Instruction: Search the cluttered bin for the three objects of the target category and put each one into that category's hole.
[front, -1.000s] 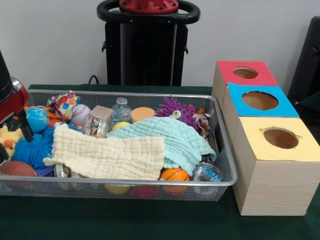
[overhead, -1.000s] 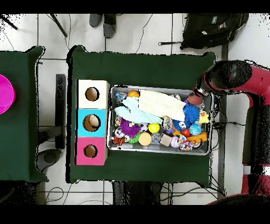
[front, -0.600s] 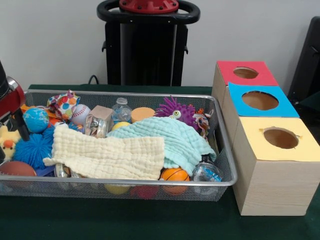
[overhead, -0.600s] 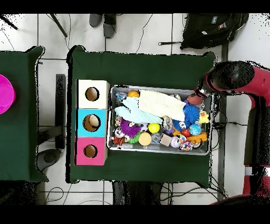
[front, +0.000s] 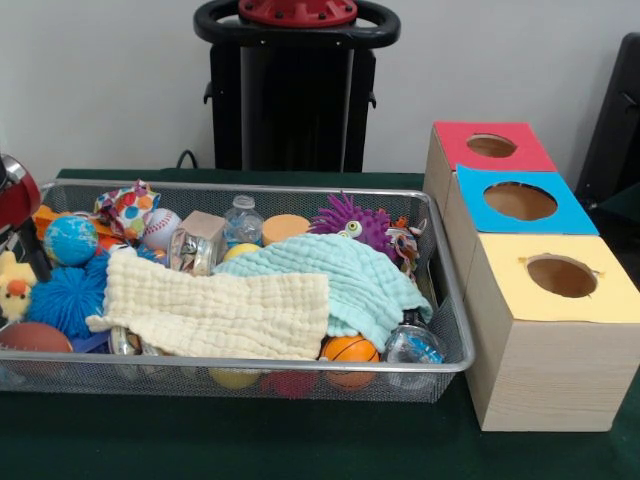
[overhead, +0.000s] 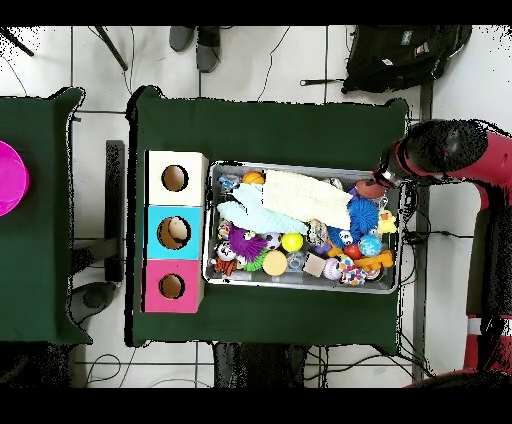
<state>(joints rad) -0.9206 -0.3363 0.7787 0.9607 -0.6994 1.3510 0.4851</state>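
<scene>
Front view: tool at bin's edge, grip unclear.

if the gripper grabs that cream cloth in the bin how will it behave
The cream cloth looks thin and crinkled, draped over toys, so it is probably floppy and light. It overlaps the mint cloth, so lifting may drag that along. It likely won't roll.

The front camera sits low and close at the desk edge, looking down at a slant across the wire bin — the overhead camera hangs high, looking straight down on desk and floor. Both share the bin and the three-holed boxes.
</scene>
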